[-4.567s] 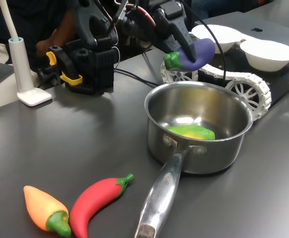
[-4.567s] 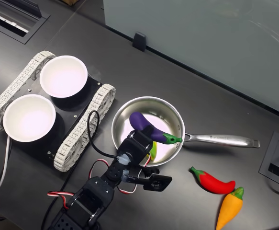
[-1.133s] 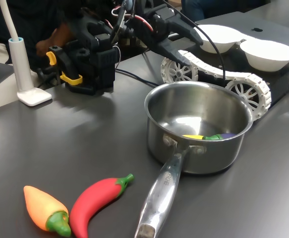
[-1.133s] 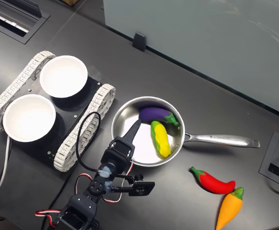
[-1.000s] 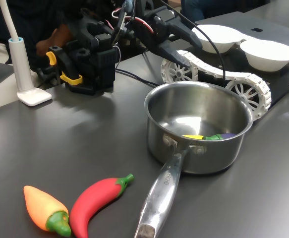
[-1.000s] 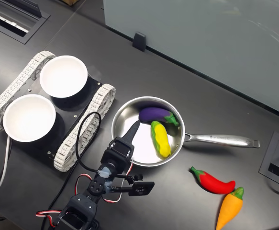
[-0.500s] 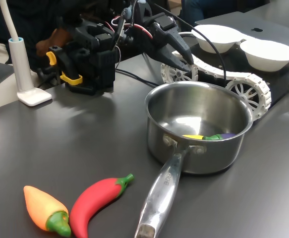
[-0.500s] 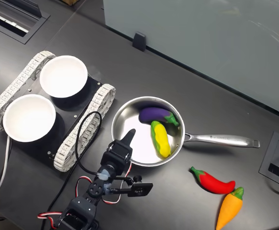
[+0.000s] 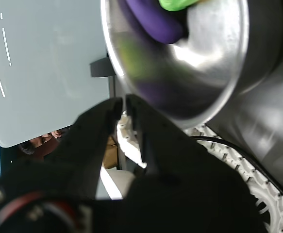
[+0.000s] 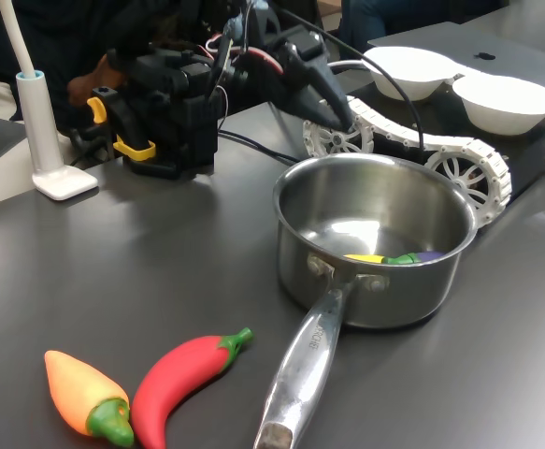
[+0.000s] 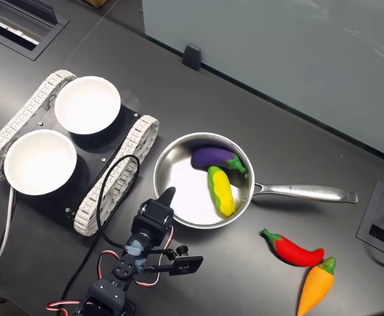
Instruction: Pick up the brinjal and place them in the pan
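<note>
**Brinjal in the pan, fingers empty beside the rim**

Beside the pan's rim, at lower centre of the second exterior view, the fingers [image 11: 167, 194] are pressed together and hold nothing; the wrist view shows only a hairline slit between the two dark tips [image 9: 123, 104]. They point at the pan [image 11: 172, 178] from just outside its wall, between it and the tracked platform [image 11: 116, 181].

The brinjal [image 11: 213, 157] lies on the pan floor toward the upper side of the frame, its green cap [image 11: 236, 162] facing the handle [image 11: 303, 193]. A yellow-green corn toy [image 11: 220, 191] lies just beside it, touching or nearly so. In the first exterior view only a sliver of purple [image 10: 430, 255] shows above the near wall.

Two white bowls [image 11: 87, 104] [image 11: 40, 162] sit on the platform at the left. On the desk [image 11: 277, 118], at lower right, a red chili [image 11: 292, 247] and an orange pepper [image 11: 315, 284] lie close together, well apart from the pan.
</note>
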You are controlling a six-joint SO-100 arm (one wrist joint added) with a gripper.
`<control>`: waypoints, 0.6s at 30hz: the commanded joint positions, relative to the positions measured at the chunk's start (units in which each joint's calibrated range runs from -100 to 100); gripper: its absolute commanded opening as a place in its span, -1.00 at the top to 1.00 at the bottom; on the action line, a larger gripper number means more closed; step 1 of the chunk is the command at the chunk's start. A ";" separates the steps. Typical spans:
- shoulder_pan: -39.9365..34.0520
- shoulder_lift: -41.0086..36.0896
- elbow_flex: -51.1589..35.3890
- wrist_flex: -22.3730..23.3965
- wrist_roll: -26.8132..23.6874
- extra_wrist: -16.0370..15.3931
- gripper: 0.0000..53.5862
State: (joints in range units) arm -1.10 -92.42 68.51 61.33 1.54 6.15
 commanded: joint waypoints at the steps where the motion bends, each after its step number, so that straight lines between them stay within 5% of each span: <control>1: 0.53 -3.02 -0.58 3.36 0.15 -0.02 1.00; 18: 2.59 -3.02 -0.67 18.72 -0.29 0.15 1.00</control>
State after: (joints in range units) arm 0.33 -95.71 68.42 76.12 1.54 5.88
